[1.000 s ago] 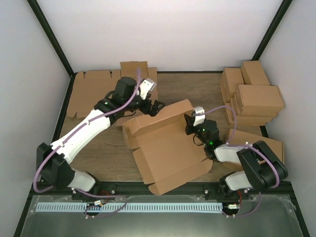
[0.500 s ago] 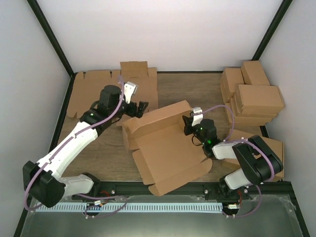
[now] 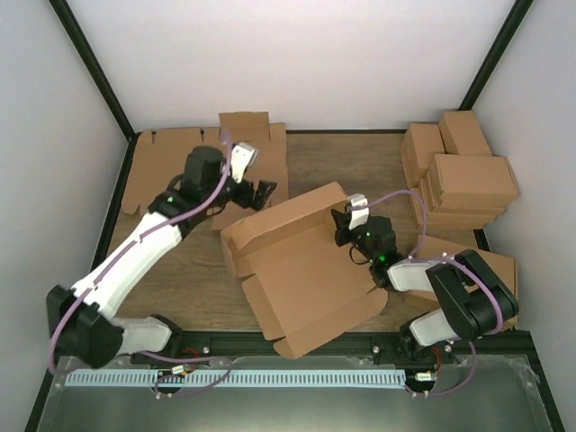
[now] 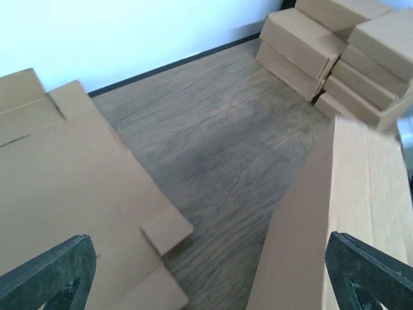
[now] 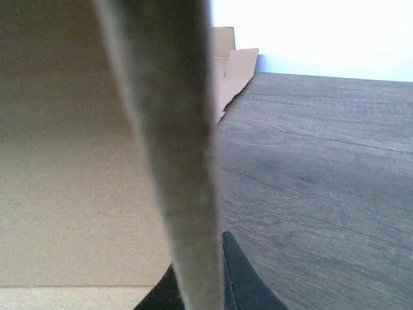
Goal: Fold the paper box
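The paper box (image 3: 301,265) is a brown cardboard mailer lying open in the middle of the table, with its far wall (image 3: 288,216) raised. My right gripper (image 3: 342,222) is shut on the right end of that raised wall; in the right wrist view the wall's edge (image 5: 181,161) runs up between my fingers (image 5: 239,271). My left gripper (image 3: 261,195) is open and empty, just behind the wall's left part. In the left wrist view its fingertips (image 4: 45,271) stand wide apart and the box wall (image 4: 329,213) is at the right.
A stack of flat notched cardboard sheets (image 3: 175,166) lies at the back left, also in the left wrist view (image 4: 58,181). Several closed brown cartons (image 3: 459,175) are piled at the back right, also in the left wrist view (image 4: 342,51). One more carton (image 3: 490,265) lies by my right arm.
My left arm drew back to the left from the box wall, then came a little right again. The right gripper has kept its hold and the box has turned slightly.
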### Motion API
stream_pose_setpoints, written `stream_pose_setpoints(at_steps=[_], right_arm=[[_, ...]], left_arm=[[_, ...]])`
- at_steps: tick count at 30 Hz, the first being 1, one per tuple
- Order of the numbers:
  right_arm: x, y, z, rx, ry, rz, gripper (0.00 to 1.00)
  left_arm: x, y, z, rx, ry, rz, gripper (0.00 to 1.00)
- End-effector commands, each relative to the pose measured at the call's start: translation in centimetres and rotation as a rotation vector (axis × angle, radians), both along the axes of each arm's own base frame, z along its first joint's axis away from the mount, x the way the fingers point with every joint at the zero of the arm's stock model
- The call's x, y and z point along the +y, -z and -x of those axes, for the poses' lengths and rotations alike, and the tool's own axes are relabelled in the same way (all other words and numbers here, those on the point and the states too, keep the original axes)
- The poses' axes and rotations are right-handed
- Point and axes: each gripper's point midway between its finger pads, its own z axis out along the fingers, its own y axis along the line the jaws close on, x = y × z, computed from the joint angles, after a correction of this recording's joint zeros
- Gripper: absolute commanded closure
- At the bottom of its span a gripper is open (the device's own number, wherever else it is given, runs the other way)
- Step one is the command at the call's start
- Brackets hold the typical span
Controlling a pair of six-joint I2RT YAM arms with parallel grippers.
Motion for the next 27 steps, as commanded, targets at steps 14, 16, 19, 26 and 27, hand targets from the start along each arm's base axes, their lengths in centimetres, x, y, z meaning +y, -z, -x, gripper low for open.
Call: stream_pose_setpoints(at_steps=[14,16,19,26,27], right_arm=[[1.0,-1.1,-1.0,-0.091,-0.037,0.034,0.8],[1.1,-1.4,-0.9,-0.102,-0.043,0.034,0.77],[1.1,-1.6,-1.0,-0.114,-0.042,0.036,0.76],[1.3,-3.4,-1.3,-0.174,-0.043,0.009,0.76],[1.2,-3.6,-1.2,-0.187,-0.036,0.003,0.75]], left_arm=[[-8.8,7.4,-2.7,0.39,0.362,0.116,0.14],[-8.9,8.3,-2.4,0.414,0.361,0.11,0.14],[-9.3,8.1,-1.9,0.416,0.39,0.115,0.14],[-9.6,8.2,-1.2,0.43,0.415,0.128,0.14],[-9.8,8.3,-1.0,0.437,0.425,0.134,0.14]])
